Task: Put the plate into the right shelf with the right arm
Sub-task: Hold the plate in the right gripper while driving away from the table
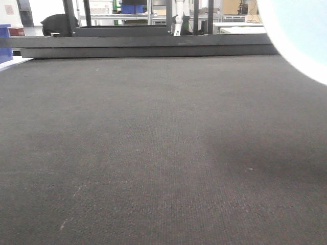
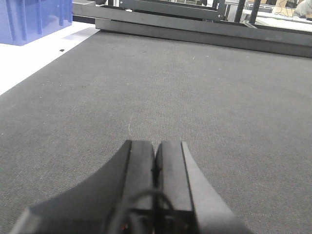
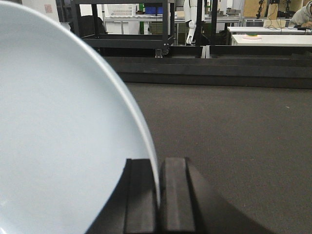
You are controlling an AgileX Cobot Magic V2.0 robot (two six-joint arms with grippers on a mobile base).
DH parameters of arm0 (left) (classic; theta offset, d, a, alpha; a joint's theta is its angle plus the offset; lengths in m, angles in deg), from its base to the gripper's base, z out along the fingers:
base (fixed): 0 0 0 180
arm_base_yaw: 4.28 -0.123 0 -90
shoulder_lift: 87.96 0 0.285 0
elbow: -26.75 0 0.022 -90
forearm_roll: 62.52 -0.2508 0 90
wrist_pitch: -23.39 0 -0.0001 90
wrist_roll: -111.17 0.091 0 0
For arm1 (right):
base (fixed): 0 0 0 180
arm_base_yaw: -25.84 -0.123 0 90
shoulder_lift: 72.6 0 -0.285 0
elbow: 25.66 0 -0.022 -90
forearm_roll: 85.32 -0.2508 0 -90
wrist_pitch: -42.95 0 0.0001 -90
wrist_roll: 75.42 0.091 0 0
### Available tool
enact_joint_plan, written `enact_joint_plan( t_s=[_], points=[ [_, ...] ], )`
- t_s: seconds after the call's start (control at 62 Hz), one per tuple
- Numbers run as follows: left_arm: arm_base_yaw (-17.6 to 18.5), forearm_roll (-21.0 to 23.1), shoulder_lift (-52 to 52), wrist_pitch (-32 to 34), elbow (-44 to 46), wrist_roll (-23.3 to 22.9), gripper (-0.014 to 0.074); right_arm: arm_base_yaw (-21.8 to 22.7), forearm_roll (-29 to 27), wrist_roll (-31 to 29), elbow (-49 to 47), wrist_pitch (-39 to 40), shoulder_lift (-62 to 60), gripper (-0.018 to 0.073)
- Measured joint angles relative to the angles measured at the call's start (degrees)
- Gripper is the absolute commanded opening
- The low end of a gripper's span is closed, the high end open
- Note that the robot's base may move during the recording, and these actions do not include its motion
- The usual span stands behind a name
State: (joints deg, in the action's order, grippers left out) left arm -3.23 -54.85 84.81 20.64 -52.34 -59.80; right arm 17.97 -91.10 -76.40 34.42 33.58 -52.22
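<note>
Holding plate (image 3: pixel 58 136) by rim: R gripper (image 3: pixel 158 195) clamped on it. L gripper (image 2: pixel 155 165) jaws together, empty, over bench (image 2: pixel 219 97). Rec.: keep grip firm, swing slow twd right shelf.

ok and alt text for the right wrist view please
The right gripper clamps the rim of a pale bluish-white plate, whose face fills the left half of the view. Beyond it stretches a dark grey mat, with low black rails along its far edge.
</note>
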Motion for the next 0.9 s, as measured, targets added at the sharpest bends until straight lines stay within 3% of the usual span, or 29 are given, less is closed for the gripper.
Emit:
enact_joint_plan(
  t_s=[0.903],
  points=[
    [0.0, 0.0, 0.0, 0.0, 0.0, 0.0, -0.0128, 0.0, 0.0, 0.0, 0.0, 0.0, 0.0, 0.0055]
  ],
)
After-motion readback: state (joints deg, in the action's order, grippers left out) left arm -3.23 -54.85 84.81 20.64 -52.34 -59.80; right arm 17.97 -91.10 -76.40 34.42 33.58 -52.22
